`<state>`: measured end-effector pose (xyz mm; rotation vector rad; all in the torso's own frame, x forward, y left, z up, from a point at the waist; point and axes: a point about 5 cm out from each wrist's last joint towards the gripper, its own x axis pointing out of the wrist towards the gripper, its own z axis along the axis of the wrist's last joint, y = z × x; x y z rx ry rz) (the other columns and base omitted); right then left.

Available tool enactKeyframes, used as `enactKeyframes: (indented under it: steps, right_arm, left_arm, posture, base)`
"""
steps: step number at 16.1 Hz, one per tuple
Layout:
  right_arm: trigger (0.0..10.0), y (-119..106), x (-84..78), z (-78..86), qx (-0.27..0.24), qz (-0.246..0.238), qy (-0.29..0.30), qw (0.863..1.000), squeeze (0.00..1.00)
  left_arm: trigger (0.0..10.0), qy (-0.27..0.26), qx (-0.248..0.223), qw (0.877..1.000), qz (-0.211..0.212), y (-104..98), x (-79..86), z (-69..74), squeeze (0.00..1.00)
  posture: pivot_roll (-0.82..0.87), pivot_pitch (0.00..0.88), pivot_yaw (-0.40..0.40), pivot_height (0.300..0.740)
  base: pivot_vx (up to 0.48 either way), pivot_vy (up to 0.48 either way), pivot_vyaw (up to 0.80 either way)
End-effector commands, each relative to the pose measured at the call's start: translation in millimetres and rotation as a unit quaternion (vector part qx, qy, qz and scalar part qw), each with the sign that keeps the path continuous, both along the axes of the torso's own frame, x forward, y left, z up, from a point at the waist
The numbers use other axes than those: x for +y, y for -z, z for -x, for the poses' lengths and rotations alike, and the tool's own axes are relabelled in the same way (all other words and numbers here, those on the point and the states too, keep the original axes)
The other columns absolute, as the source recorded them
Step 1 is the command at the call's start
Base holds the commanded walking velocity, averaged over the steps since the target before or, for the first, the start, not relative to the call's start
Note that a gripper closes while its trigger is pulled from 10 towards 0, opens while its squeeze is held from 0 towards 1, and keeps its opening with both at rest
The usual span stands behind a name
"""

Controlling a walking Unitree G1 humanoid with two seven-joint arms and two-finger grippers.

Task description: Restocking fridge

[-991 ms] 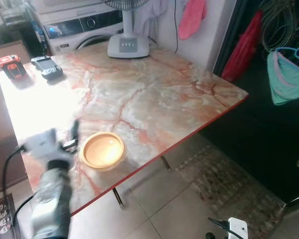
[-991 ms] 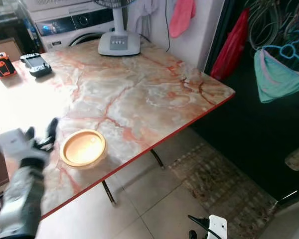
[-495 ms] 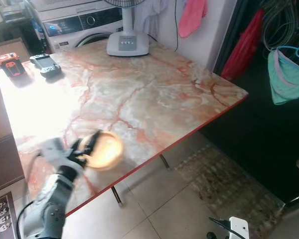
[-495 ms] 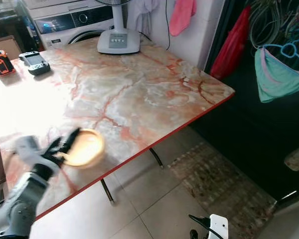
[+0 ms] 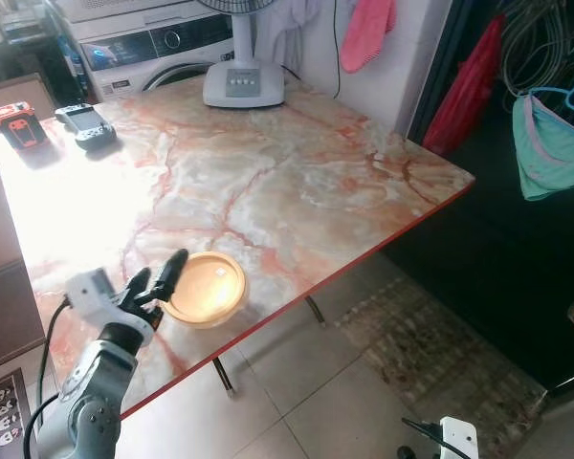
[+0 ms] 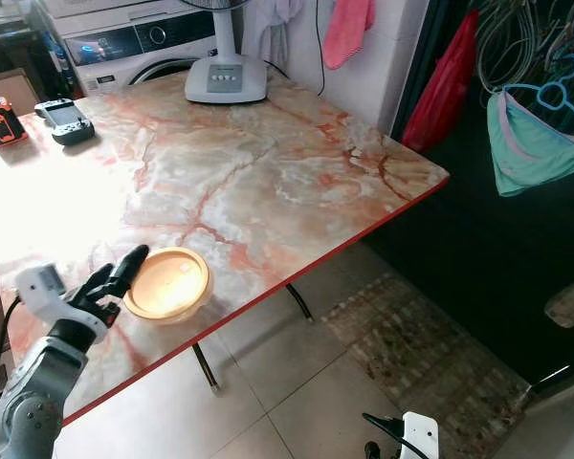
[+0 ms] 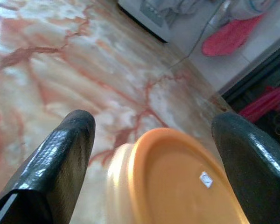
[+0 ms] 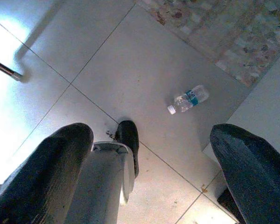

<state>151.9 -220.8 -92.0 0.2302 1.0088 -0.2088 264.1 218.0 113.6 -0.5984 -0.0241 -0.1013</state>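
Note:
A round orange container (image 5: 206, 287) with a lid sits on the marble table (image 5: 297, 182), near its red front edge. My left gripper (image 5: 161, 272) is open at the container's left side. In the left wrist view the container (image 7: 177, 186) lies just ahead between the two spread black fingers (image 7: 67, 144). I cannot tell whether they touch it. My right gripper (image 8: 149, 133) hangs open over the tiled floor, holding nothing.
At the table's far end stand a fan base (image 5: 244, 86), a handheld controller (image 5: 86, 124) and an orange device (image 5: 14, 124). A washing machine (image 5: 143, 48) is behind. A rug (image 5: 430, 354) lies right of the table. A water bottle (image 8: 189, 99) lies on the floor.
My left arm has swung in from the lower left toward the container, and its open fingers now sit at the container's left rim. The container has barely shifted.

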Motion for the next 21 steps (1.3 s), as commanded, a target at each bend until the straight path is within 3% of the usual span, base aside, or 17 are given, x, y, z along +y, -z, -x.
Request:
enactKeyframes:
  steps: [1,3,9,16,17,18,21]
  right_arm:
    - [10.0,1,0.0,3.7,0.006,0.002,-0.002,1.0,0.0]
    - [10.0,1,0.8,3.1,0.004,0.0,-0.004,1.0,0.0]
    - [10.0,1,-0.3,1.9,0.004,0.005,-0.007,1.0,0.0]
    - [10.0,0,-0.9,1.6,0.006,0.006,-0.01,1.0,0.0]
    - [10.0,0,-1.2,1.4,0.005,0.007,-0.01,1.0,0.0]
    - [10.0,0,-1.5,1.5,0.005,0.007,-0.01,1.0,0.0]
    - [10.0,0,-2.1,1.7,0.006,0.008,-0.011,1.0,0.0]
  left_arm:
    - [10.0,0.004,0.009,1.0,0.002,4,-4.1,2.9,0.0]
    - [10.0,0.033,0.029,0.999,0.011,16,-16.9,2.3,0.0]
    - [10.0,0.031,0.027,0.999,0.006,15,-20.4,-8.1,0.0]
    - [10.0,0.057,0.048,0.997,0.016,27,-32.5,-15.8,0.0]
    - [8.2,0.057,0.047,0.997,0.012,27,-33.5,-18.0,0.0]
    - [0.0,0.055,0.048,0.997,0.01,27,-33.6,-19.0,0.0]
    - [0.0,0.057,0.043,0.997,0.009,26,-34.1,-20.4,0.0]
  posture:
    - [0.13,0.04,-0.005,0.74]
    - [0.12,0.039,-0.007,0.74]
    - [0.11,0.053,-0.012,0.74]
    - [0.11,0.062,-0.021,0.74]
    - [0.11,0.063,-0.022,0.74]
    - [0.11,0.062,-0.024,0.74]
    - [0.11,0.064,-0.026,0.74]
  base:
    - [0.0,0.0,0.0]
    - [0.0,0.0,0.0]
    - [0.0,0.0,0.0]
    - [0.0,0.0,0.0]
    - [0.0,0.0,0.0]
    - [0.0,0.0,0.0]
    - [0.0,0.0,0.0]
